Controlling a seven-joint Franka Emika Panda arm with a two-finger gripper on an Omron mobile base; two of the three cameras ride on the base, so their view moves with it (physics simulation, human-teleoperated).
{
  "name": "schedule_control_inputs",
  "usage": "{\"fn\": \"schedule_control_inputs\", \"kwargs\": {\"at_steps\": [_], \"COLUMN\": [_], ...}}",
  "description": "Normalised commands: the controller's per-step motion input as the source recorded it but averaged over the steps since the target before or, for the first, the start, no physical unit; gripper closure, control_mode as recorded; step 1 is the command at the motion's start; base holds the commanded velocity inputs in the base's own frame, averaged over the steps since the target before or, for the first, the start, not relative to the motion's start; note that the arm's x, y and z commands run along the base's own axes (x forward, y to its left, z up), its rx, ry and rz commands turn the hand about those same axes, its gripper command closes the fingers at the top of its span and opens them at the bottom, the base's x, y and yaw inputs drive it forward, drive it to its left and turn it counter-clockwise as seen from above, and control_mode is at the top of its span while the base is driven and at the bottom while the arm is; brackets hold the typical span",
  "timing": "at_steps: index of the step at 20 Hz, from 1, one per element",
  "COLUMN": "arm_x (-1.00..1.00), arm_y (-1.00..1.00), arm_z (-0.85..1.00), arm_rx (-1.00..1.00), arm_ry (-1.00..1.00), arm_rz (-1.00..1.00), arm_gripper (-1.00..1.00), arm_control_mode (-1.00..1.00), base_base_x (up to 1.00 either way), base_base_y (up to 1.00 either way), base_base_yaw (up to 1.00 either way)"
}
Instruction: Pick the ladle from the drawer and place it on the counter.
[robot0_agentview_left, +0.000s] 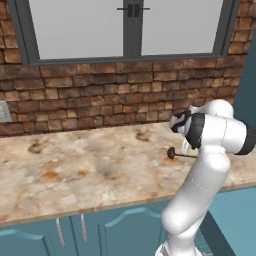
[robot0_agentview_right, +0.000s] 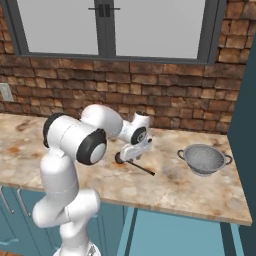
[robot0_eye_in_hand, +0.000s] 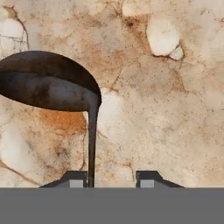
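Fig.: Ladle at release over the counter, gripper just opening.

Ladle (robot0_eye_in_hand: 52, 85) lies on/just above the counter (robot0_agentview_left: 75, 170), bowl toward the left, thin handle running back betw. the fingertips (robot0_eye_in_hand: 74, 178). Gripper (robot0_eye_in_hand: 111, 179) is parted, jaws apart w/ a clear gap; handle sits against the left-hand tip only, so nothing is clamped. Risks (judgement): handle may drag on that tip as the hand lifts, flicking or rolling the ladle; round bowl could rock and skid toward the near edge. Metal colander (robot0_agentview_right: 205, 159) stands well apart to the right, brick wall (robot0_agentview_left: 100, 95) at the far side: no collision concern.
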Motion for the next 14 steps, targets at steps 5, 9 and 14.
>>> {"fn": "schedule_control_inputs", "kwargs": {"at_steps": [5, 9, 14], "arm_x": [-0.36, -0.83, -1.00], "arm_y": [0.64, 0.77, 0.69], "arm_z": [0.48, 0.73, 0.94], "arm_rx": [-0.13, -0.15, -0.08], "arm_ry": [-0.58, -0.73, -0.59], "arm_rz": [0.10, 0.00, 0.00], "arm_gripper": [-1.00, -1.00, -1.00], "arm_control_mode": [-1.00, -1.00, -1.00], "base_base_x": [0.00, 0.00, 0.00], "base_base_y": [0.00, 0.00, 0.00], "base_base_yaw": [0.00, 0.00, 0.00]}}
